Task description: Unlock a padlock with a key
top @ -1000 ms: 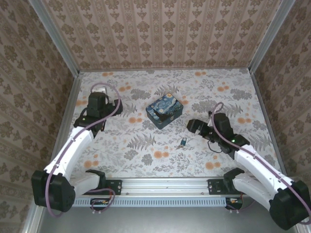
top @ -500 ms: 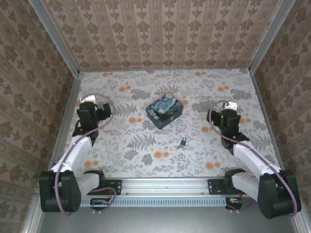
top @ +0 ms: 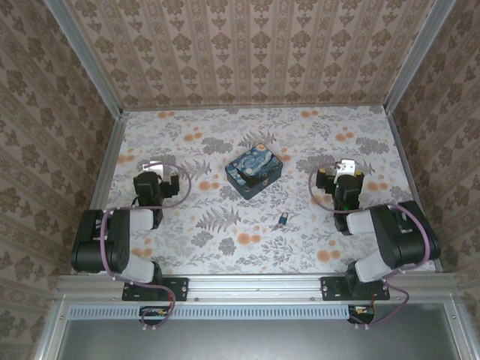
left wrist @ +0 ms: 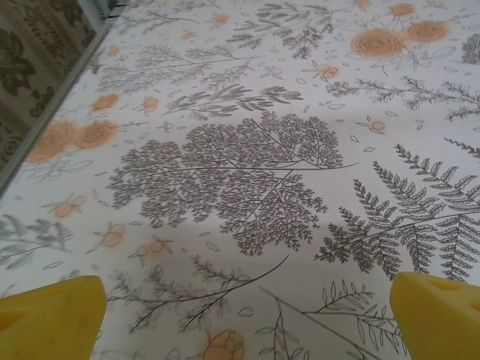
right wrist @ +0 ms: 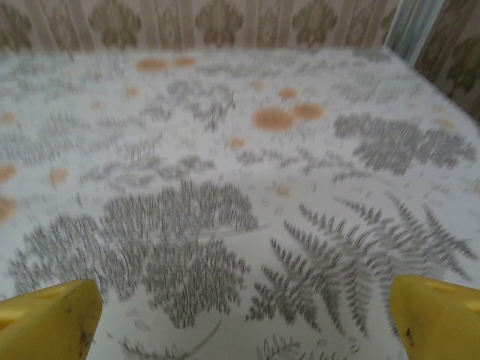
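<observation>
The padlock (top: 283, 220) lies on the floral desk (top: 225, 240), just in front of the printed box (top: 254, 172) and between the two arms, well apart from each. The left jaws stand wide apart above the desk, their yellow fingertips (left wrist: 49, 319) holding nothing. The right jaws stand equally wide, fingertips (right wrist: 45, 319) likewise empty.

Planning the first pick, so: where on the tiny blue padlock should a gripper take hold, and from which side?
Probably the blue body of the padlock, from straight above, jaws across its narrower width. It lies low on the table, well clear of the printed box, so a side approach would likely scrape the table, and the body looks like the bulkiest part to clamp.
</observation>
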You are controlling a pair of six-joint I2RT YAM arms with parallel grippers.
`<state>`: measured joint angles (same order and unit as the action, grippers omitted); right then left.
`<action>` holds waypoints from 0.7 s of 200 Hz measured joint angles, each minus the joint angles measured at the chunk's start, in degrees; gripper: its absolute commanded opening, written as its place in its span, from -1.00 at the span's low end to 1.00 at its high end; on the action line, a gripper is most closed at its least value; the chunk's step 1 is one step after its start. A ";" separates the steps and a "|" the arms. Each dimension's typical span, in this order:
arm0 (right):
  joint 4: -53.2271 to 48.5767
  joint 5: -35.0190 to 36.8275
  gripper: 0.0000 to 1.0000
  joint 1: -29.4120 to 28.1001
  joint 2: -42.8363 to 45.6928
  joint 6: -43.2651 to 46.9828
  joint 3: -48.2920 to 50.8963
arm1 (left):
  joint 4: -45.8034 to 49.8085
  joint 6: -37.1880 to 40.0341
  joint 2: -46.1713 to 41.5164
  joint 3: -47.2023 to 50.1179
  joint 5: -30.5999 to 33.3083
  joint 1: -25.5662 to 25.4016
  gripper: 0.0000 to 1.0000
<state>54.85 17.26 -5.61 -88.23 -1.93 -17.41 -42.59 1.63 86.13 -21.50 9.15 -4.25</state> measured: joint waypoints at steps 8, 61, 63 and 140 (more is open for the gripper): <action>-1.38 -1.60 0.99 0.48 -0.44 0.39 -0.17 | -0.70 0.15 1.53 -0.28 -0.98 0.37 0.99; -2.73 -8.50 0.99 5.18 -0.24 -0.92 -4.37 | -3.96 0.17 2.38 -0.55 -4.94 2.93 1.00; -2.67 -8.50 0.99 5.16 -0.24 -1.07 -4.28 | -4.02 0.17 2.38 -0.55 -5.05 2.93 1.00; -3.30 -8.50 0.99 4.63 -0.24 -1.40 -4.13 | -4.24 0.17 2.38 -0.68 -5.55 2.89 1.00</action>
<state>51.55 8.75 -0.97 -88.47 -3.33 -21.54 -46.83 1.80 88.51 -22.17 3.60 -1.37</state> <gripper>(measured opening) 0.995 0.999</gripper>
